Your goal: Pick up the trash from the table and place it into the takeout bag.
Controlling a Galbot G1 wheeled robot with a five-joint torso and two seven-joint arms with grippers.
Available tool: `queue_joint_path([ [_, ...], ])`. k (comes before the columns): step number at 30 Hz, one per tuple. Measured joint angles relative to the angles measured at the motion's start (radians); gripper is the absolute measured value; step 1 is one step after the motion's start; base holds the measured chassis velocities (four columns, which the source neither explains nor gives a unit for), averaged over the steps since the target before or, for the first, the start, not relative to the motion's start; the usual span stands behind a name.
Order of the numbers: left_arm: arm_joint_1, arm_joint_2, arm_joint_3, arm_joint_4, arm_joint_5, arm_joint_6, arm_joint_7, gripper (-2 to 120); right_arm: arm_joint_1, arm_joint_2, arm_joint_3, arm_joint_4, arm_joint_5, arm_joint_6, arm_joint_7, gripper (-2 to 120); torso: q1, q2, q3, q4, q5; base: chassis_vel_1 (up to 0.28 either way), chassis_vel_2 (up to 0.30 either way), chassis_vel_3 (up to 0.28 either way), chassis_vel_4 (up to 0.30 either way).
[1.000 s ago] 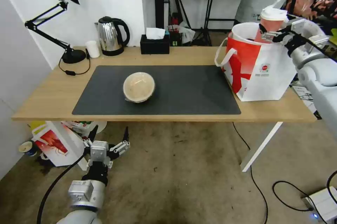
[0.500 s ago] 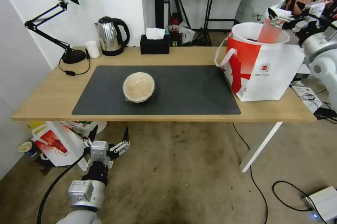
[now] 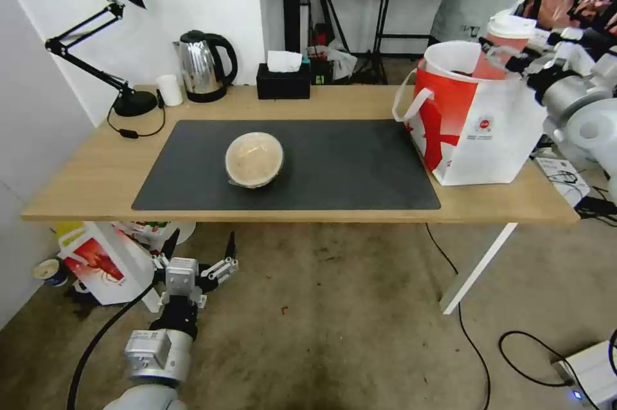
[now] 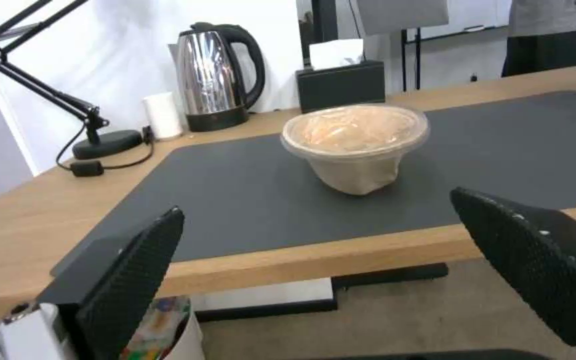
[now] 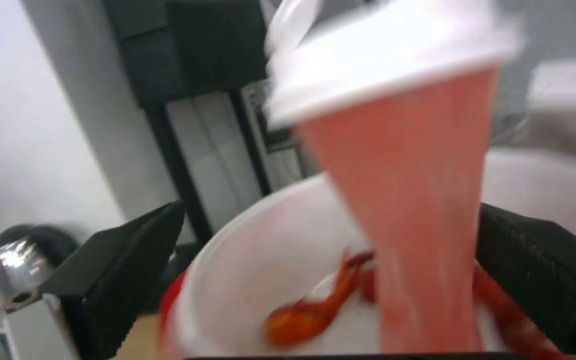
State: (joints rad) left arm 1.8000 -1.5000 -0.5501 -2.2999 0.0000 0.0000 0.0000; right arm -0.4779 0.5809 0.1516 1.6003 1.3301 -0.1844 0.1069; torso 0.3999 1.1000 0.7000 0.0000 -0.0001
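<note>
Cup over the bag, bowl on the mat

Right gripper (image 3: 504,58) (image 5: 331,210) hangs over the open mouth of the takeout bag (image 3: 488,133), which stands on the table (image 3: 96,172) at about 3 o'clock from the dark mat (image 3: 347,166), partly on the mat's edge. Its jaws are spread wide. The red drink cup (image 3: 488,66) (image 5: 415,210) sits between them with its white lid up and its lower end down inside the bag. In the right wrist view one jaw is right at the cup's side and the other stands well clear of it, so nothing is clamped. Below the cup, red crayfish shells (image 5: 315,310) lie in the white inside of the bag.

The tan lidded bowl (image 3: 254,158) (image 4: 356,142) stands upright on the mat, a little toward 9 o'clock from the mat's middle and well apart from the bag.

The left gripper (image 3: 202,240) (image 4: 318,205) is parked in front of the table's near edge, a little higher than the table top, at about 7 o'clock from the bowl. Its jaws are open and empty and point level, forward toward the table.
</note>
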Motion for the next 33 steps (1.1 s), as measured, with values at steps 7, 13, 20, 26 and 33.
queue_joint_path([
  [7, 0.000, 0.000, 0.000, 0.000, 0.000, 0.000, 0.000, 100, -0.070, 0.021, 0.018, 0.148, -0.002, 0.003, 0.001, 100, 0.000, 0.000, 0.000, 0.0001, 0.0001, 0.000, 0.000, 0.000, 0.000],
  [13, 0.000, 0.000, 0.000, 0.000, 0.000, 0.000, 0.000, 100, -0.060, -0.008, 0.020, 0.257, -0.009, -0.027, 0.034, 100, 0.000, 0.000, 0.000, -0.0001, -0.0002, 0.000, 0.000, 0.000, 0.000],
  [20, 0.000, 0.000, 0.000, 0.000, 0.000, 0.000, 0.000, 100, -0.056, -0.043, 0.020, 0.335, -0.015, -0.046, 0.067, 100, 0.000, 0.000, 0.000, -0.0001, 0.0001, 0.000, 0.000, 0.000, 0.000],
  [26, 0.000, 0.000, 0.000, 0.000, 0.000, 0.000, 0.000, 100, -0.045, -0.066, 0.019, 0.344, -0.101, -0.067, 0.080, 100, 0.000, 0.000, 0.000, -0.0001, 0.0000, 0.000, 0.000, 0.000, 0.000],
  [33, 0.000, 0.000, 0.000, 0.000, 0.000, 0.000, 0.000, 100, -0.054, -0.071, 0.019, 0.355, -0.090, -0.069, 0.085, 100, 0.000, 0.000, 0.000, 0.0000, 0.0001, 0.000, 0.000, 0.000, 0.000],
])
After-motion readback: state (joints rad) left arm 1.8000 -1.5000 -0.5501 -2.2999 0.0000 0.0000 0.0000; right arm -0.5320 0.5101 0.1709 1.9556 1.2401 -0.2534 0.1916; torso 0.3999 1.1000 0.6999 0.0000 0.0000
